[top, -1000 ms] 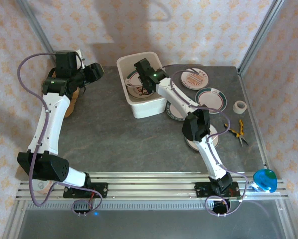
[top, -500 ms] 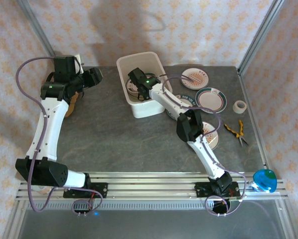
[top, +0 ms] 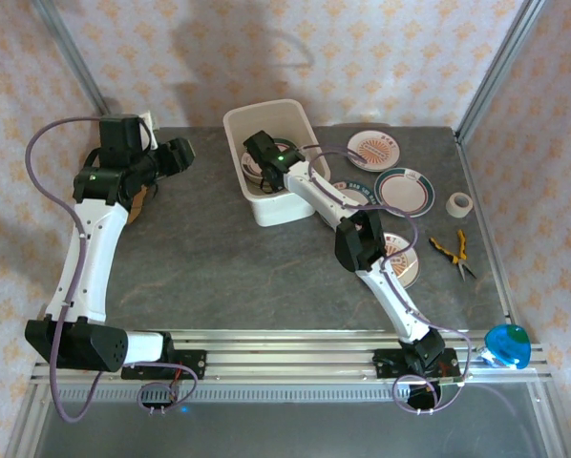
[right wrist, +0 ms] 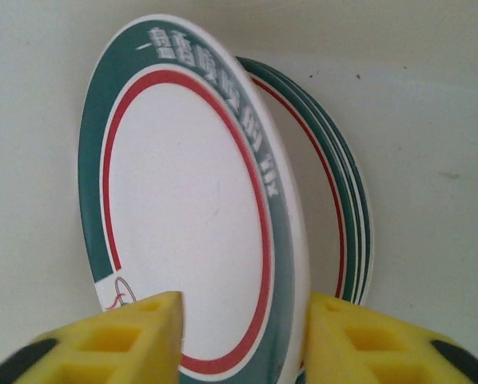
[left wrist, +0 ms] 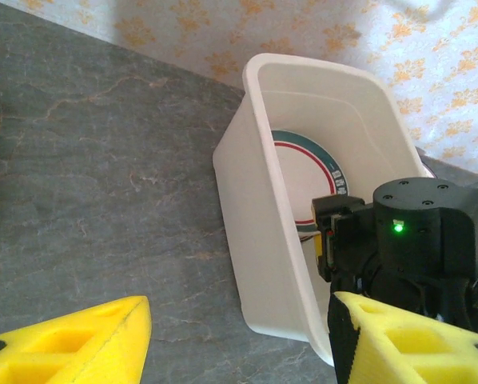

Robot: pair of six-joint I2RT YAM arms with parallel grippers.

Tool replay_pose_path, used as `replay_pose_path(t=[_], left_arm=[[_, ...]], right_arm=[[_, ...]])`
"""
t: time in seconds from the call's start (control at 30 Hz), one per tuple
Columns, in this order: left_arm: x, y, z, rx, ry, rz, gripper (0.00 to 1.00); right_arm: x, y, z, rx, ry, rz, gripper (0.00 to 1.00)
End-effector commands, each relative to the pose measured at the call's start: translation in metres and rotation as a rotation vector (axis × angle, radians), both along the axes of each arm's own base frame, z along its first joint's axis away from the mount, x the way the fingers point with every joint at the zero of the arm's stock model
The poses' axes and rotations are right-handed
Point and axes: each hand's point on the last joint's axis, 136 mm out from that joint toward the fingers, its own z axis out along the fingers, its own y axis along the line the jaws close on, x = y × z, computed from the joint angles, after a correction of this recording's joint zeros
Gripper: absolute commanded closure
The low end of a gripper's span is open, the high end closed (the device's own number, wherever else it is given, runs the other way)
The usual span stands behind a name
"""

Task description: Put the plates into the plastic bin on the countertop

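Right hand down inside the plastic bin, opening around an upright teal-rimmed plate; stack behind half hidden, count unclear. Left hand spread over the worktop.

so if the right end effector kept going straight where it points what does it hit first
Most likely the teal-and-red rimmed plate right ahead of the right end effector, leaning on other plates in the plastic bin. Depth is unclear, so contact may already exist.

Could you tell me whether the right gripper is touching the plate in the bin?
Touching. In the right wrist view, the yellow fingers sit on both sides of the plate rim, with a gap visible between them.
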Motion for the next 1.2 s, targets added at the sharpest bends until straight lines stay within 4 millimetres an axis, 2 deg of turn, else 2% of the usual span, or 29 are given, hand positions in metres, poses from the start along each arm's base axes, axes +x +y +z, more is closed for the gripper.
replay_pose_path(t=[0.0,0.03,0.1,0.33,0.5,0.63,0.73,0.83,0.9,1.0,1.03,1.17], left_arm=[[-0.007,0.005,0.001,0.013,-0.011,0.011,0.39],[-0.007,0.005,0.0,0.009,-0.009,0.009,0.39],[-0.007,0.003,-0.002,-0.001,-0.009,0.004,0.39],[-0.004,-0.003,-0.009,-0.051,-0.034,-0.008,0.39],[-0.002,-0.01,-0.017,-0.089,-0.056,-0.025,0.39],[-0.004,-0.024,-0.028,-0.112,-0.064,-0.052,0.39],[-0.011,-0.042,-0.031,-0.103,-0.08,-0.077,0.39],[-0.023,-0.063,-0.036,-0.11,-0.085,-0.089,0.39],[-0.03,-0.08,-0.039,-0.141,-0.093,-0.099,0.39],[-0.04,-0.104,-0.046,-0.167,-0.087,-0.11,0.39],[-0.043,-0.112,-0.05,-0.168,-0.079,-0.111,0.39],[-0.05,-0.159,-0.063,-0.173,-0.053,-0.163,0.39]], right_arm=[[0.004,0.001,0.015,0.023,-0.022,0.013,0.41],[0.003,0.003,0.017,0.04,-0.015,0.023,0.32],[0.001,0.006,0.024,0.062,-0.005,0.049,0.02],[-0.012,-0.012,0.075,-0.012,-0.064,0.091,0.01],[-0.024,-0.018,0.099,-0.019,-0.094,0.154,0.01],[-0.036,-0.021,0.141,-0.104,-0.176,0.262,0.01],[-0.046,-0.02,0.176,-0.173,-0.27,0.386,0.01],[-0.061,-0.032,0.207,-0.254,-0.347,0.485,0.01],[-0.075,-0.046,0.229,-0.314,-0.4,0.537,0.01],[-0.093,-0.076,0.248,-0.347,-0.47,0.578,0.0],[-0.097,-0.088,0.25,-0.336,-0.479,0.587,0.01],[-0.108,-0.158,0.241,-0.321,-0.429,0.536,0.06]])
